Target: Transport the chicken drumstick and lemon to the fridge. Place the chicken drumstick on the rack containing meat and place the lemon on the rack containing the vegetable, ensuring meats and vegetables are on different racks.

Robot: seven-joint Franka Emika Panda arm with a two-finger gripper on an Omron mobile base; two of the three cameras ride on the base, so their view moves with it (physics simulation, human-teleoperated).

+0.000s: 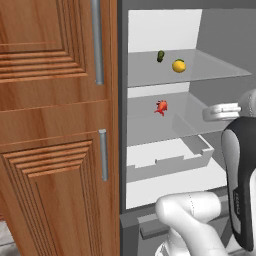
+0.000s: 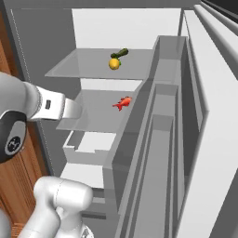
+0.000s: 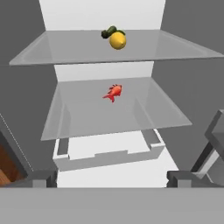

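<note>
The lemon (image 3: 117, 40) rests on the upper rack (image 3: 65, 50) close to the vegetable (image 3: 108, 33), judged light, firm, smooth and roll-prone, best gripped across its middle; gripper (image 3: 111, 178) jaws stand apart, empty.

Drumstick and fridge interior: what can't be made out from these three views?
- Where the chicken drumstick is: I can't tell.
- Vegetable on the upper rack: lemon overlaps its near side in the hand view.
- Fish: fins and tail show, but too small for finer detail.
- Drawer: its front wall hides any contents.
- Gripper: open, empty; fingertips cut off at the bottom edge.
</note>
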